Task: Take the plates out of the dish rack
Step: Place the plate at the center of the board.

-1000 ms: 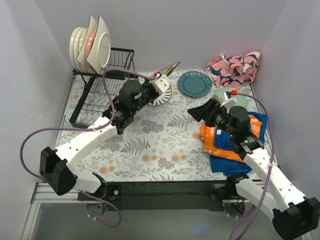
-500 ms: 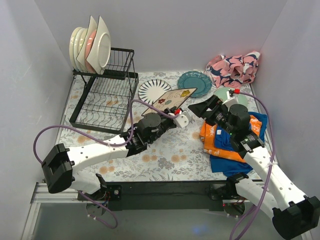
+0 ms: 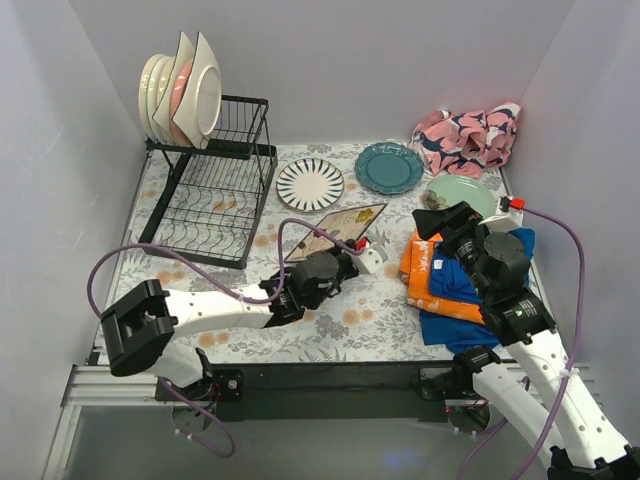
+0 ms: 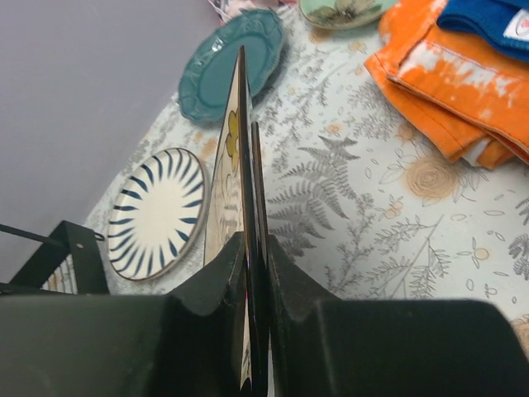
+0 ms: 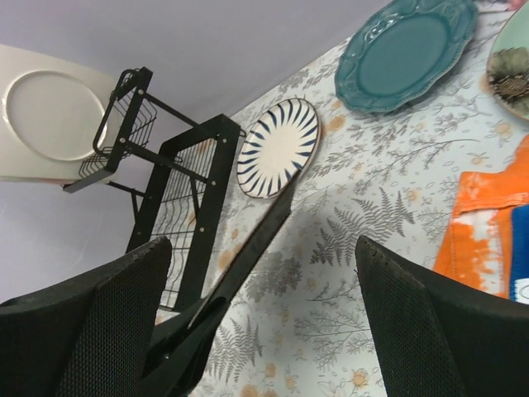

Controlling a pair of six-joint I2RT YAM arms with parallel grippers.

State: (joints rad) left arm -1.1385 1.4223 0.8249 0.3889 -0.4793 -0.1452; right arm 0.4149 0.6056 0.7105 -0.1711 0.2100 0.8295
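the left gripper is clamped on the edge of a square patterned plate, holding it tilted on edge above the middle of the table, near the black-striped plate. such a thin rim pinch could let the plate swivel or slip, and a hard set-down could chip it. the right gripper hangs wide open and empty by the orange cloth, near enough to knock the plate's corner. more plates stand in the dish rack.

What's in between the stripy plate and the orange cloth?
A square patterned plate, pinched by its edge in the left gripper. The top view shows it between the stripy plate and the orange cloth; the left wrist view shows it edge-on.
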